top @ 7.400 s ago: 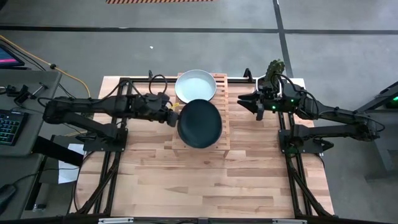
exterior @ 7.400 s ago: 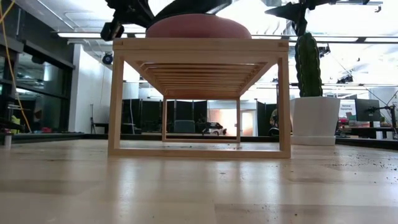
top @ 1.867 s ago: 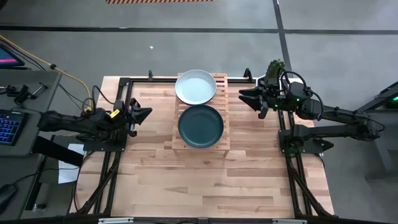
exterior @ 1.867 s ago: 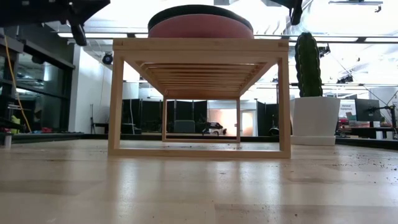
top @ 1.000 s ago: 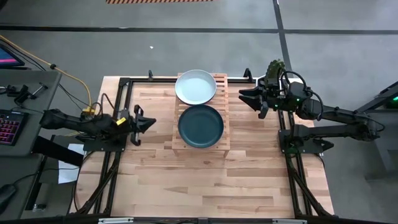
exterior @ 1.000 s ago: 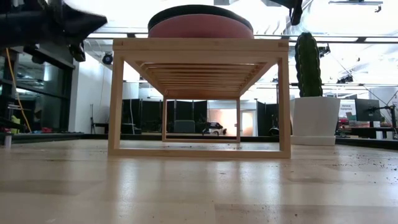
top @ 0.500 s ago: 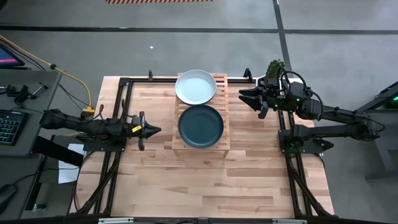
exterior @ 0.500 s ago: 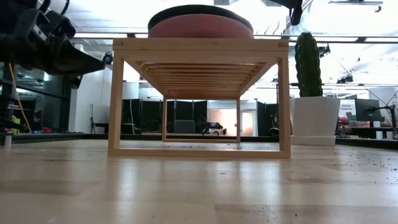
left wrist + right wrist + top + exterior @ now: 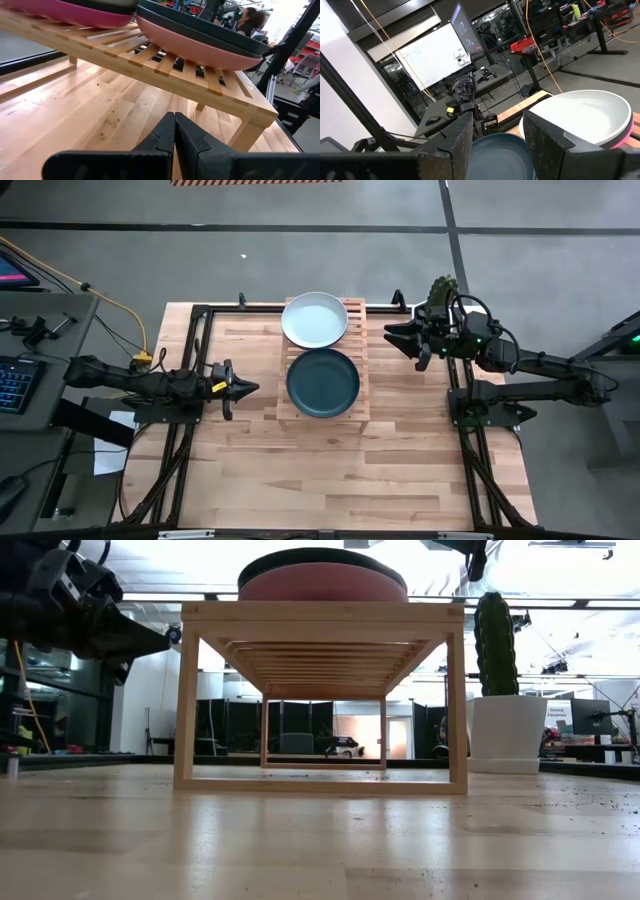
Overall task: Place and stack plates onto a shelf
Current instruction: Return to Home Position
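High view: dark teal round plate (image 9: 322,382) and white round plate (image 9: 315,319) top the slatted wooden shelf (image 9: 359,412). Left end effector (image 9: 252,388) closed, right end effector (image 9: 388,337) open.

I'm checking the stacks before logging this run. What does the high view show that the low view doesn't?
Only the high view: the white plate topping the far stack, the face of the teal plate on the near one, and the right gripper whole, open, by the shelf. Only the low view: a pink plate under the teal rim, resting on the slats, plus the legs. Both: the shelf and the left gripper, shut, beside it.
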Robot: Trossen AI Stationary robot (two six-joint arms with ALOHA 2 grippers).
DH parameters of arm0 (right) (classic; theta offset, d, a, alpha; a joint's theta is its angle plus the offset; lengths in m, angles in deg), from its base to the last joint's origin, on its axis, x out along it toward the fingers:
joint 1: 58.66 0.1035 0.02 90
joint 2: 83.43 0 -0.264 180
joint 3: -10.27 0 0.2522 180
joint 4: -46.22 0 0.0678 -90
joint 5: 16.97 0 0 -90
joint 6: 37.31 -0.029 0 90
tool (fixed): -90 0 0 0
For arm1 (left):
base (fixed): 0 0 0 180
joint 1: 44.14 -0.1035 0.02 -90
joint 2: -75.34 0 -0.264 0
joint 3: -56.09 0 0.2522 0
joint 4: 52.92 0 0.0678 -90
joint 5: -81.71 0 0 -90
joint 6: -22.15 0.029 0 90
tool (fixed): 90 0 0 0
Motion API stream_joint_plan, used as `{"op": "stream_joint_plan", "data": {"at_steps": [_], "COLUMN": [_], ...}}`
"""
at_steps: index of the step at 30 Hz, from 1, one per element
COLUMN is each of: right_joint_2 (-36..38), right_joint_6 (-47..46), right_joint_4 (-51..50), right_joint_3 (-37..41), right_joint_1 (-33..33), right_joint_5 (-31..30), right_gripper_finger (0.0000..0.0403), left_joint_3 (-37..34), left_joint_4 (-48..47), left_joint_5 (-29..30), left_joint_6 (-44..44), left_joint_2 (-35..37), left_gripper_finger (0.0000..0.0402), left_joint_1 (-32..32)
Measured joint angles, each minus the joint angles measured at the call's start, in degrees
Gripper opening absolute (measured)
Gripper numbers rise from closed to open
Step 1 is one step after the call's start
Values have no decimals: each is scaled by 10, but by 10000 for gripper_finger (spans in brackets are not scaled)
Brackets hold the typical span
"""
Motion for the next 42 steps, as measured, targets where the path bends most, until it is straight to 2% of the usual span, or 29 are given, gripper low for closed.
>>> {"op": "stream_joint_plan", "data": {"at_steps": [8,11,15,24,31,37,42], "right_joint_2": [0,7,44,144,182,198,219], "right_joint_6": [29,32,46,50,64,60,16], "right_joint_4": [0,-4,-43,-166,-219,-171,-35], "right_joint_3": [0,0,0,0,1,61,166], "right_joint_1": [0,-2,-5,-5,-5,-5,-5], "right_joint_5": [1,27,56,56,55,55,72], "right_gripper_finger": [157,157,157,157,157,157,157], "left_joint_3": [0,0,0,0,0,0,0], "left_joint_4": [0,-1,-1,-49,-55,-56,-56], "left_joint_5": [0,1,2,1,-1,-1,-1], "left_joint_6": [0,0,0,0,0,0,0], "left_joint_2": [0,6,20,95,121,131,132], "left_gripper_finger": [0,0,0,0,0,0,0], "left_joint_1": [0,0,0,0,0,0,0]}}
